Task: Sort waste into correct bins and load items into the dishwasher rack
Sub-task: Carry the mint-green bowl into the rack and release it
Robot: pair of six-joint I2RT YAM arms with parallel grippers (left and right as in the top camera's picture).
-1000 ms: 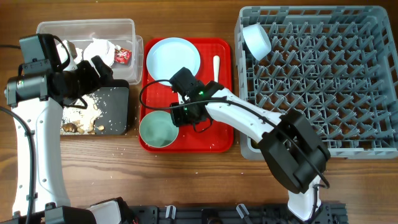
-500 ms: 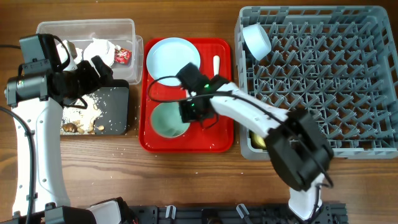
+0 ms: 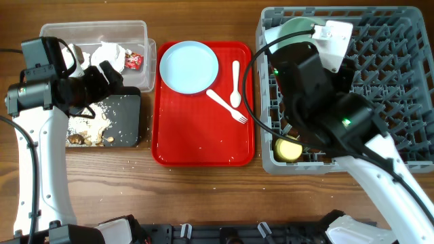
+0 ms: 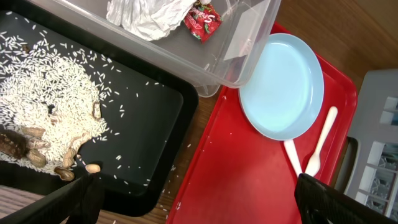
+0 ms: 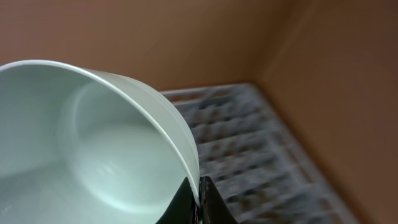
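Dishwasher rack (image 3: 380,88) sits on the right of the table (image 3: 203,183), with the right arm over its far-left part. The red tray (image 3: 203,146) is mid-table. On the left, the clear tub (image 3: 51,32) is far and the black tray (image 3: 125,115) is near.

The plate (image 3: 188,66) is at the far end of the red tray. The spoon (image 3: 235,85) and fork (image 3: 227,107) lie just right of it, spoon's long axis near-far, fork diagonal.

The right fingers (image 5: 214,208) are closed to a thin pinch on the rim of the mint-green bowl (image 5: 93,143). The bowl is tilted and clear of the pegs, with its cavity facing the wrist camera.

- **Key relation:** the rack grid lies below and beyond the bowl, so the likely next move is down onto the pegs at the far-left corner.
- **Clearance:** overhead, the arm hides most of that corner, so I cannot tell what space is free there.

The yellow cup (image 3: 288,149) is already in the rack's near-left corner.

The left fingers (image 4: 81,199) are spread wide and hold nothing, over the seam between the black tray and the clear tub. That arm is the nearer one to the plate and cutlery.

Napkins (image 4: 149,15) and wrapper (image 4: 204,14) are in the clear tub, and food scraps (image 4: 43,106) are on the black tray. Waste looks sorted, judging from this.
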